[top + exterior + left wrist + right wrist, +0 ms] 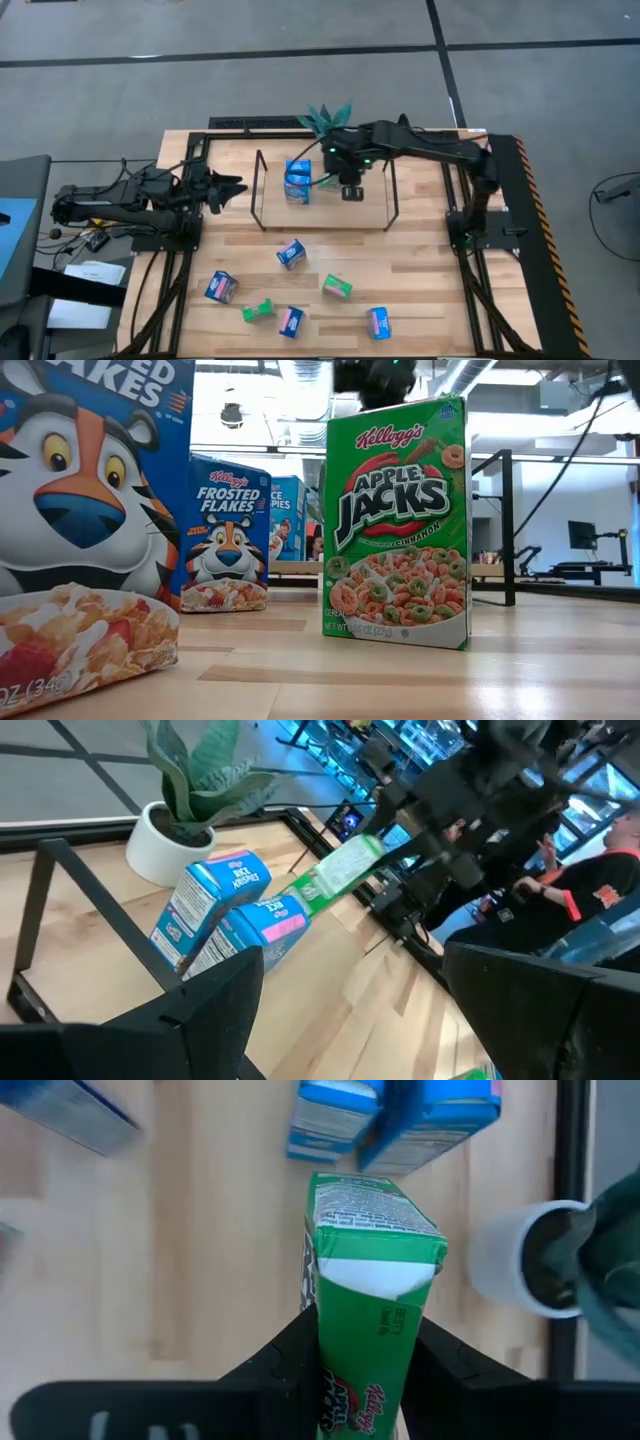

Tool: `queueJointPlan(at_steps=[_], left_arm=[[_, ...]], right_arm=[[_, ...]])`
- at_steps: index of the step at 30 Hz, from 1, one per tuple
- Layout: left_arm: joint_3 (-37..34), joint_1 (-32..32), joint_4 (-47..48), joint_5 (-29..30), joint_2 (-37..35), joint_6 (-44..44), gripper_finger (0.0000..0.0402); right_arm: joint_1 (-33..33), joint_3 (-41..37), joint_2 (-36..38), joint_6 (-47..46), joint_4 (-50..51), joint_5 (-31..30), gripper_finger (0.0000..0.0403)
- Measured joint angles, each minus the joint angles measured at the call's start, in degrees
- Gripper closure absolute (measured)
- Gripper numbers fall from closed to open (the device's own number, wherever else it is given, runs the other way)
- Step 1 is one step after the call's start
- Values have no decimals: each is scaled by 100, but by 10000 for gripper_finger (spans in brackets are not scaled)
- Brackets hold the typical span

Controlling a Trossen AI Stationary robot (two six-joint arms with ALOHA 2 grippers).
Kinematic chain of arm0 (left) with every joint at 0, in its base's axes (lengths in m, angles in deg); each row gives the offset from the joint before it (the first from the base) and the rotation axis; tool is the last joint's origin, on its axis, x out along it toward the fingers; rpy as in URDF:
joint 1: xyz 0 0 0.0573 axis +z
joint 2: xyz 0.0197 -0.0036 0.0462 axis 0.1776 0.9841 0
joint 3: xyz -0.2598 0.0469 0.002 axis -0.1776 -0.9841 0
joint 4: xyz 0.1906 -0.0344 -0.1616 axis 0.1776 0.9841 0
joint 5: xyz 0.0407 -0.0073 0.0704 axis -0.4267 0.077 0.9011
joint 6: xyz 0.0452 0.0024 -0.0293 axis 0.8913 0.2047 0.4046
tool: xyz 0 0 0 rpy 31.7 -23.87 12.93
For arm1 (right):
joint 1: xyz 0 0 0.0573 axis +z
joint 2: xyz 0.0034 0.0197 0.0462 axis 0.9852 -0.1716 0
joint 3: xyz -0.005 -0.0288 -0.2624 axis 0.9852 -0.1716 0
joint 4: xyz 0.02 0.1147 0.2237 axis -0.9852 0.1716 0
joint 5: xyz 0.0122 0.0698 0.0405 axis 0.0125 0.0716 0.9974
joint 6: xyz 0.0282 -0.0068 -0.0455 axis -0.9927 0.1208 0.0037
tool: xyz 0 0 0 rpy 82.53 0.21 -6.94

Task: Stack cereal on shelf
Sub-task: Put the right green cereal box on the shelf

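The shelf (370, 215) is a light-wood board in a black wire frame at the table's middle. Two blue cereal boxes (298, 180) stand side by side on its left part and show as blue boxes (225, 910) in the left wrist view. My right gripper (350, 188) hangs over the shelf, shut on a green cereal box (368, 1280) just right of the blue ones. My left gripper (238, 188) waits open left of the shelf, touching nothing. Several more boxes lie loose on the near table, such as a blue one (291, 253) and a green one (337, 288). My right gripper pinches the green box between its two fingers (290, 1355), one on each opposite side (335, 1350), coming from above and pointing down. The box's free end (375, 1210) sticks out past the fingertips. In the left wrist view the green box (340, 870) is tilted and lifted clear of the shelf board.
A potted plant (328, 118) with a white pot (520, 1260) stands at the shelf's far edge. Black upright wire ends (258, 190) close the shelf on both sides. In the low view an upright green box (398, 525) and large blue boxes (225, 535) stand close. People (590, 890) are beyond the table.
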Motion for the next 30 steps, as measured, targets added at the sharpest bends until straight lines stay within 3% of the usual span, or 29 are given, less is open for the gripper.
queueJointPlan(at_steps=[4,14,24,30], left_arm=[[0,0,0,144,0,-100,102],[0,0,-2,262,-2,-188,102],[0,2,-4,304,-2,-201,102],[0,1,-4,304,-2,-202,102]], right_arm=[[-79,468,-553,381,303,-437,278],[-242,830,-1255,645,787,-460,274],[-249,832,-1275,722,720,-423,275],[-249,832,-1269,781,713,-374,255]])
